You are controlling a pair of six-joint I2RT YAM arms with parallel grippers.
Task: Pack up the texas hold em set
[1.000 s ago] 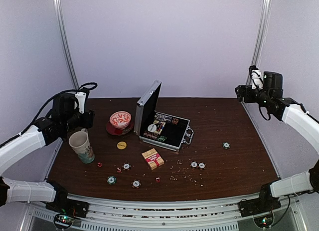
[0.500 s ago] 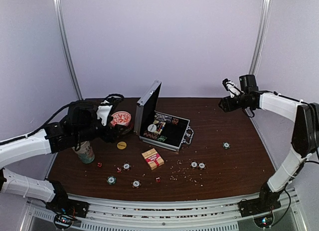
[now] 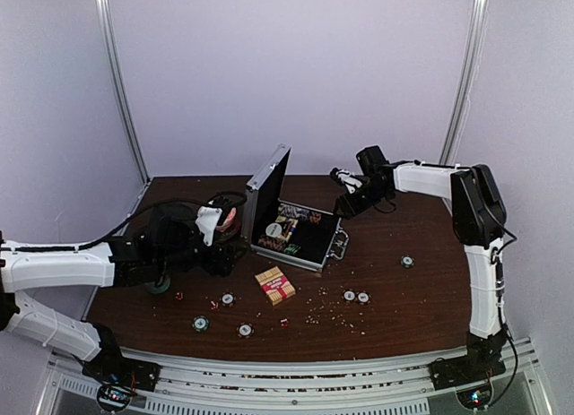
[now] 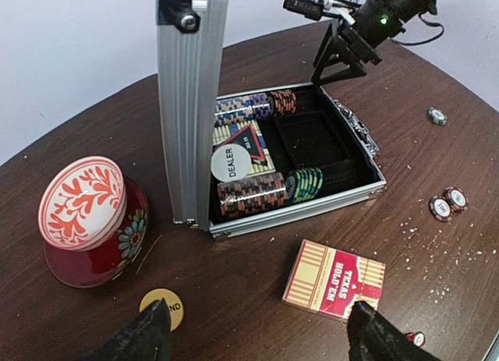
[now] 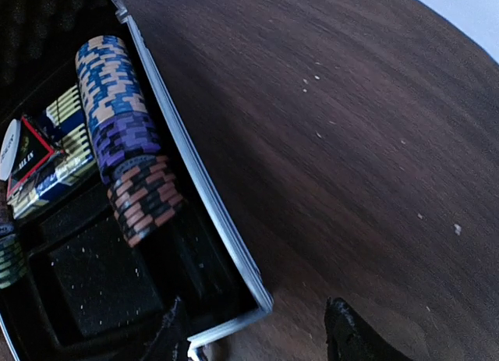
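The left tool (image 4: pixel 257 341) hangs wide and empty. The red-and-yellow cardboard card box (image 4: pixel 334 279) lies just ahead of its right finger and is probably the next pick. The right tool (image 5: pixel 261 337) is half-spread and grips nothing. Its fingers straddle a corner of the small silver aluminium hinged case (image 4: pixel 296 213), which stands open on the dark wooden table (image 4: pixel 437 104), perhaps to steady it.

White disc (image 4: pixel 231 162) reads DEALER; card box (image 4: pixel 334 279), TEXAS HOLD'EM.

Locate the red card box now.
In the top view, the card box lies flat on the table left of centre, just in front of the open aluminium case.
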